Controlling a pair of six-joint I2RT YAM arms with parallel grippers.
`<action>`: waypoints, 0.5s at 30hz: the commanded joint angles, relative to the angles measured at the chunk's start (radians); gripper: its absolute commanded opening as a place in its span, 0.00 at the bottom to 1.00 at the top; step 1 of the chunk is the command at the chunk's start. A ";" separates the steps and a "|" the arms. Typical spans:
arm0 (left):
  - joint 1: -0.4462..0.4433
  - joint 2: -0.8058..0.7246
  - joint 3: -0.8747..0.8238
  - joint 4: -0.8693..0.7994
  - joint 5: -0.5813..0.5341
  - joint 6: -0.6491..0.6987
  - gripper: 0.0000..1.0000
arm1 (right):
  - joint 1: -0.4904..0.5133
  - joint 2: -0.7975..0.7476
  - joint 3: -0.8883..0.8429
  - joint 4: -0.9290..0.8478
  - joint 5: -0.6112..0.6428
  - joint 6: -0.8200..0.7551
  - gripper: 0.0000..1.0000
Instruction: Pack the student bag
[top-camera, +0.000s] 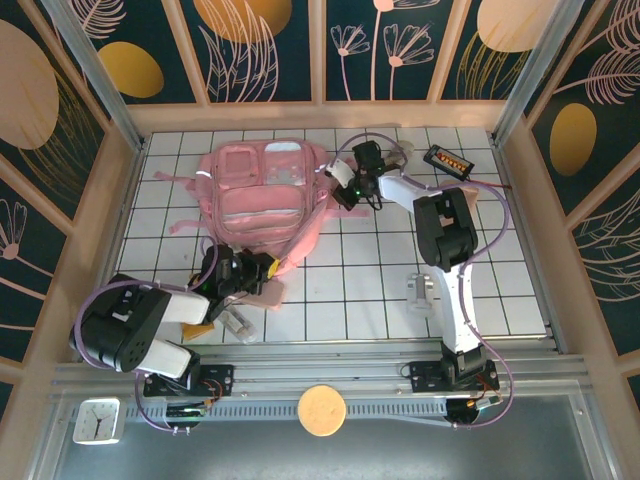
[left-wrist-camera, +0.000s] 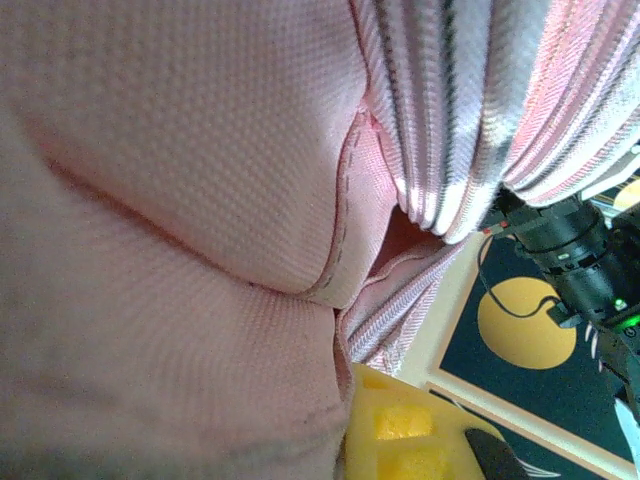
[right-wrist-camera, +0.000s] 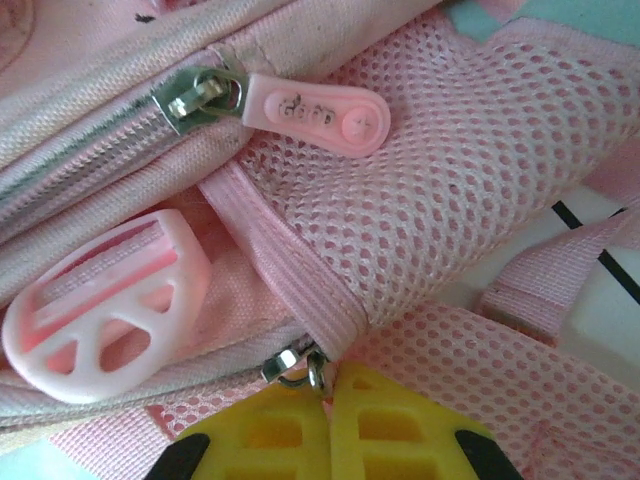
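The student bag (top-camera: 262, 190), a large pink backpack, lies flat at the back left of the tiled table. My left gripper (top-camera: 258, 270) is at its near edge, shut on a fold of the bag's pink fabric (left-wrist-camera: 200, 330). One yellow finger (left-wrist-camera: 410, 435) shows beside the cloth; the other is hidden behind it. My right gripper (top-camera: 347, 187) is at the bag's right side. Its yellow fingers (right-wrist-camera: 270, 440) are pressed together on the metal zipper pull (right-wrist-camera: 312, 368) below the mesh pocket (right-wrist-camera: 470, 160). A second zipper with a pink rubber tab (right-wrist-camera: 315, 113) lies above.
A pale pink strap buckle (right-wrist-camera: 100, 310) sits left of the held zipper. A black case with orange contents (top-camera: 447, 160) lies at the back right. A beige pouch (top-camera: 268, 295) and a small item (top-camera: 236, 321) lie near the left gripper, a white object (top-camera: 420, 292) by the right arm.
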 joint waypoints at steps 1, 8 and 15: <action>0.020 0.000 -0.064 -0.229 -0.031 -0.001 0.00 | -0.056 0.036 0.081 0.030 0.215 0.047 0.00; 0.021 0.019 -0.042 -0.218 -0.028 0.008 0.00 | -0.067 -0.063 -0.043 0.093 0.080 0.015 0.00; 0.022 0.025 0.020 -0.271 -0.005 0.074 0.13 | -0.084 -0.203 -0.223 0.147 -0.048 -0.002 0.99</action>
